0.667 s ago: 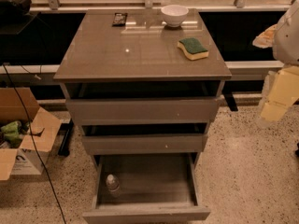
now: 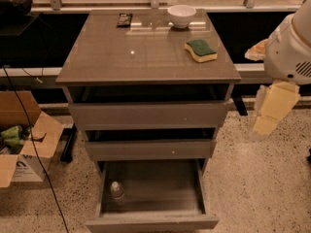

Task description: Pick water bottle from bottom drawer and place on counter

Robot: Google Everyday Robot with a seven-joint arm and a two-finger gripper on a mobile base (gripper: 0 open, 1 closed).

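Note:
The water bottle (image 2: 116, 192), small and clear with a white cap, lies at the left side of the open bottom drawer (image 2: 150, 222). The two shallower drawers above are pulled out a little. The counter (image 2: 141, 52) is the glossy grey-brown cabinet top. My gripper (image 2: 272, 109), pale yellow, hangs from the white arm (image 2: 291, 45) to the right of the cabinet. It is above the counter's height, well above the bottle and to its right, and it holds nothing that I can see.
On the counter stand a white bowl (image 2: 181, 15), a green and yellow sponge (image 2: 200, 50) and a small dark object (image 2: 125, 19). An open cardboard box (image 2: 24, 144) sits on the floor at the left, with a black cable (image 2: 36, 152) trailing across it. Speckled floor lies to the right.
My gripper has moved a little left and down, toward the cabinet's right side. The bottle, the drawers and the things on the counter have not moved.

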